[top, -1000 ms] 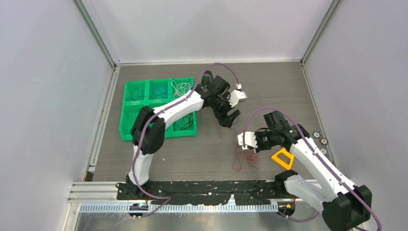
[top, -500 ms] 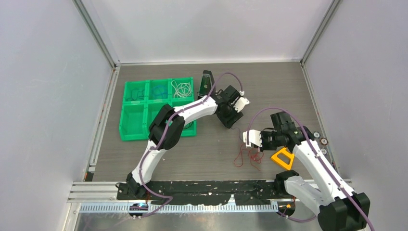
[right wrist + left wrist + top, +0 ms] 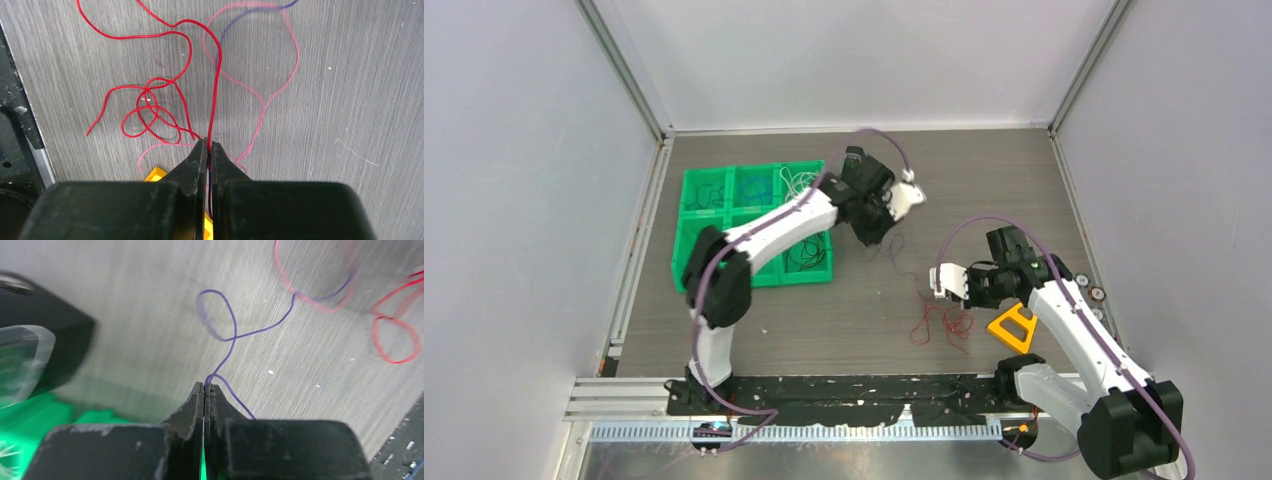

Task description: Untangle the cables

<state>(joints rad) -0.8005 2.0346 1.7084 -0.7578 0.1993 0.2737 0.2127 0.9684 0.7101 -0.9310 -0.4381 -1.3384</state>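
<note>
Snapped shut since a second ago, the left tool (image 3: 205, 387) now pinches a purple wire (image 3: 227, 335) near the green tray (image 3: 694, 270). Over on the other side, the right tool (image 3: 206, 145) clamps a red wire (image 3: 216, 75), whose tangled loops lie on the table (image 3: 984, 180) beside it.

Two arms (image 3: 789, 222), one green tray (image 3: 686, 285), perhaps three loose cables (image 3: 944, 325).

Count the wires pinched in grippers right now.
2. A purple wire in the left gripper; a red wire in the right gripper, by the red tangle. A pink strand there may also be caught.
</note>
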